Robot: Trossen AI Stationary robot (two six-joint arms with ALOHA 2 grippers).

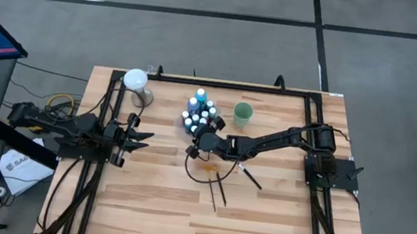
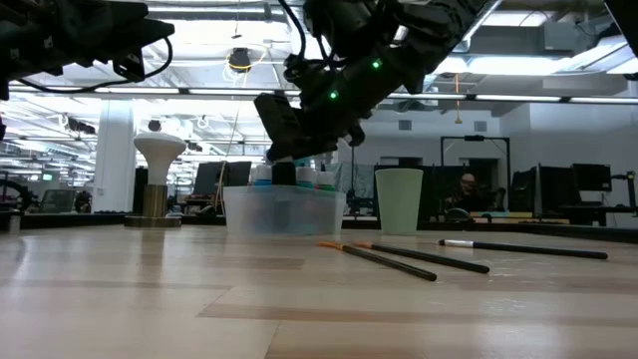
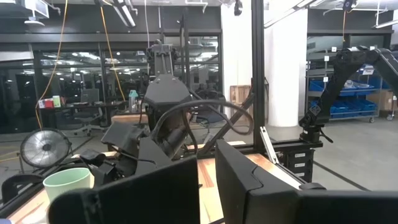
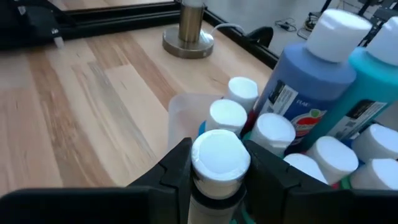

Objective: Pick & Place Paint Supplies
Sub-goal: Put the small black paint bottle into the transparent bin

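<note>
The right gripper (image 4: 217,177) clamps a white-capped paint bottle (image 4: 219,155) at the edge of the clear tray (image 4: 180,115), beside two blue bottles (image 4: 311,87) whose label text is unreadable. Three brushes (image 2: 399,257) lie nearby on the table (image 1: 260,217). The left gripper (image 1: 139,139) waits closed.

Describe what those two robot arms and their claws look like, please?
Both arms are black and jointed, with black cables looping beside them. The right arm shows small green lights in the low view. Each ends in a claw of two flat, dark, blocky fingers.
</note>
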